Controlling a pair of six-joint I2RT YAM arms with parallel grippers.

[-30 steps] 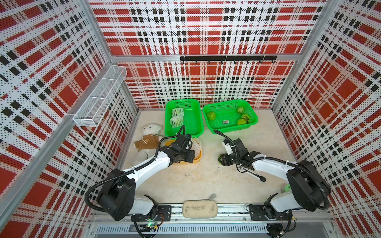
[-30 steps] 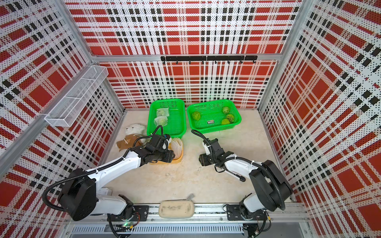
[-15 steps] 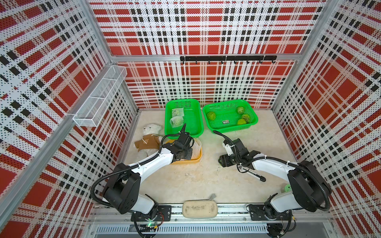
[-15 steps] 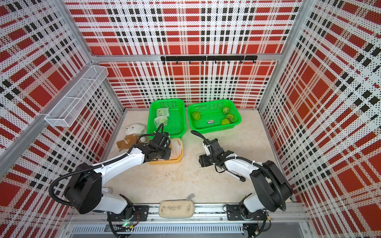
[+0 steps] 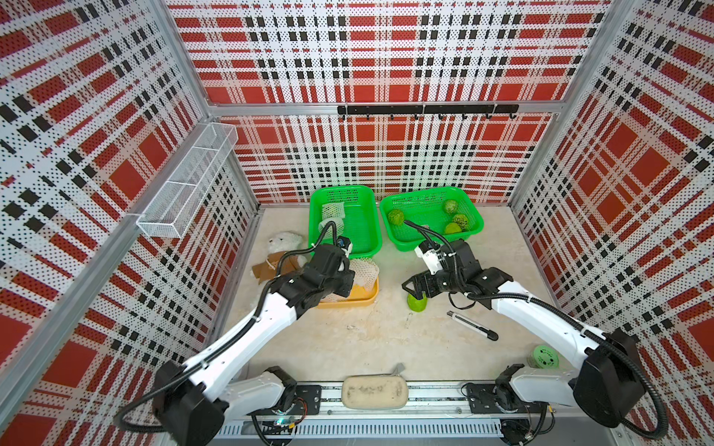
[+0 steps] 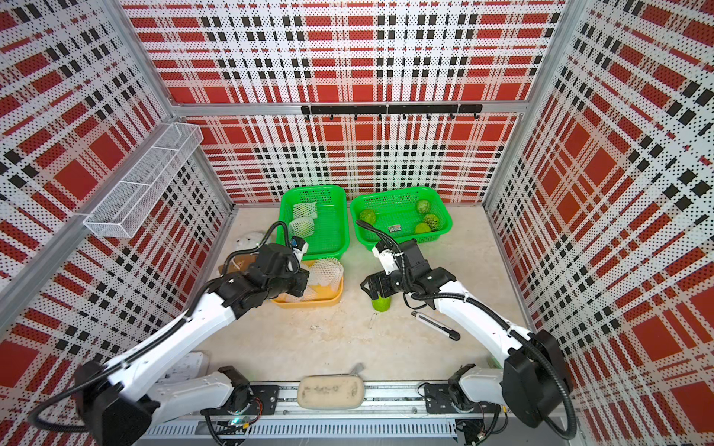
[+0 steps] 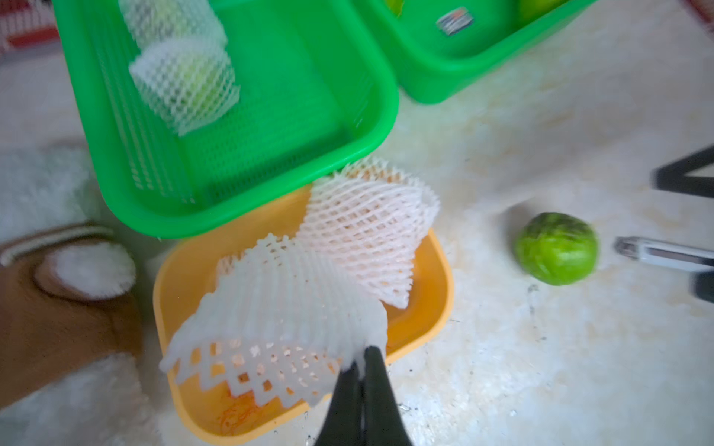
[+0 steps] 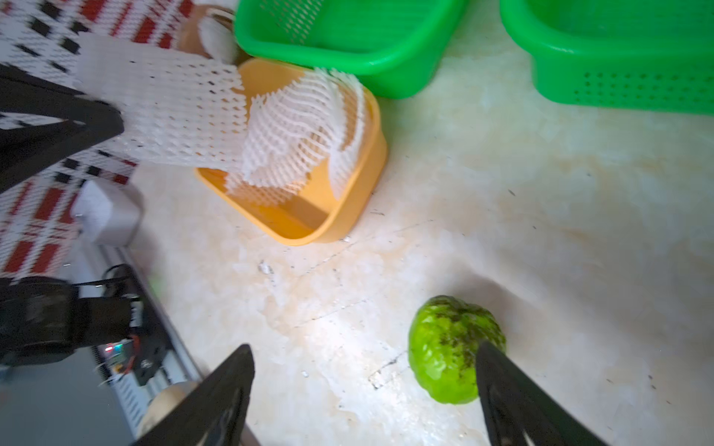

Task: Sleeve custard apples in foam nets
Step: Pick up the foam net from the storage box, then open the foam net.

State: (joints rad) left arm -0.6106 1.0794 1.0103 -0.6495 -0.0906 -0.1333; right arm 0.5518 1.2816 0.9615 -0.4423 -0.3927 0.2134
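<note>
Foam net edge pinched in L fingers over tray.

Green custard apple on tabletop; white foam nets piled in yellow tray

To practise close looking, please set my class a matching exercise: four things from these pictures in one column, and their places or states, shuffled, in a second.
Column A
1. left gripper
2. right gripper
3. custard apple by the right gripper
4. sleeved custard apples

Column B
a. in a green basket
b. shut on a foam net
c. on the tabletop
d. open

Pairs: 1-b, 2-d, 3-c, 4-a
</note>
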